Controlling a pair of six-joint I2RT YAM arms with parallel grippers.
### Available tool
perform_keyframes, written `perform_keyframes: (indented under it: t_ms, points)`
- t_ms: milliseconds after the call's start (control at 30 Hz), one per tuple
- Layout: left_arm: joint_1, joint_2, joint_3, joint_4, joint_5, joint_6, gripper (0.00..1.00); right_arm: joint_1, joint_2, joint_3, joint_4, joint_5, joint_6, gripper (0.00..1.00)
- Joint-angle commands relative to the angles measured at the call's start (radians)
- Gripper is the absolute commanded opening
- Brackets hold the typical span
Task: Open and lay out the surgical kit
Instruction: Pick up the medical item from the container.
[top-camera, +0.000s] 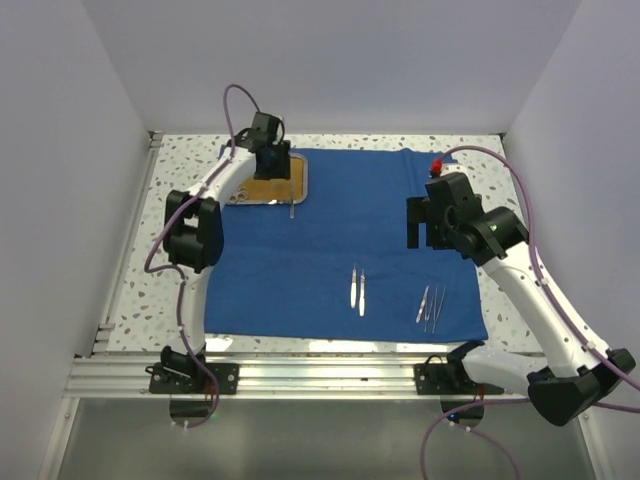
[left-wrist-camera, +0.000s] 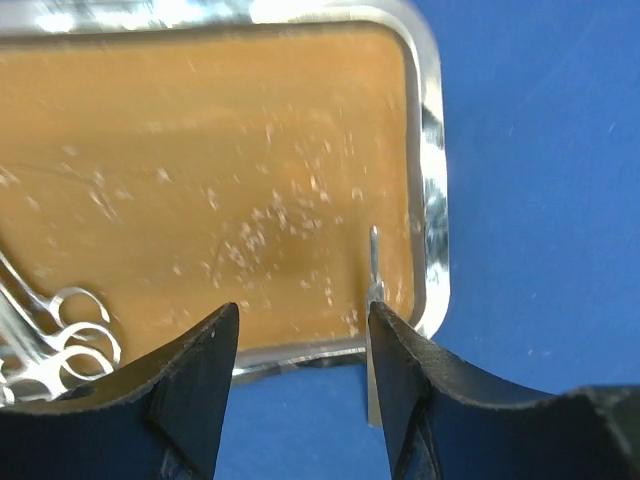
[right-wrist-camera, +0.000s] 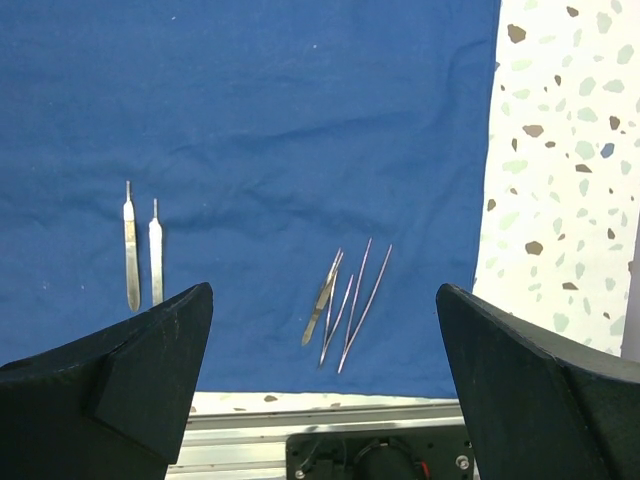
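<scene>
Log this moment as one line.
left gripper open over tray | slim instrument across tray rim | right gripper open above cloth | scalpels, tweezers laid out

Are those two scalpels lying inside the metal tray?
No, the scalpels lie side by side on the blue cloth near its front edge, well apart from the tray at the far left.

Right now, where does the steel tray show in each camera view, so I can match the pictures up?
Top external: the tray sits at upper left, on the far left part of the blue cloth.
Left wrist: the tray fills the upper left, with its right rim right of centre.
Right wrist: not in it.
Shared landmark: the blue cloth, visible in all three views.
</scene>
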Motion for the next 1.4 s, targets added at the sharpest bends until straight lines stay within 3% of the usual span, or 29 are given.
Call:
perform_keyframes:
  t_ms: [0, 233, 533, 1133, 1267, 1367]
  points:
    - [-0.014, -0.063, -0.079, 0.026, -0.003, -0.035, 0.58, 0.000, -0.046, -0.015, 0.016, -0.016, 0.009, 0.98]
    - [-0.050, -0.066, -0.139, 0.075, 0.015, -0.055, 0.57, 0.002, -0.114, -0.040, -0.029, -0.004, 0.013, 0.98]
    - [-0.071, -0.059, -0.104, 0.078, 0.026, -0.070, 0.57, 0.002, -0.149, -0.048, -0.064, 0.016, 0.026, 0.98]
    - [-0.100, 0.107, 0.003, 0.031, -0.067, -0.061, 0.53, 0.000, -0.123, -0.038, -0.053, 0.036, 0.004, 0.98]
    - [-0.100, 0.119, 0.025, 0.017, -0.080, -0.065, 0.40, 0.000, -0.118, -0.040, -0.047, 0.038, 0.001, 0.98]
    - [-0.100, 0.118, 0.034, 0.012, -0.086, -0.066, 0.18, 0.000, -0.114, -0.045, -0.043, 0.036, -0.002, 0.98]
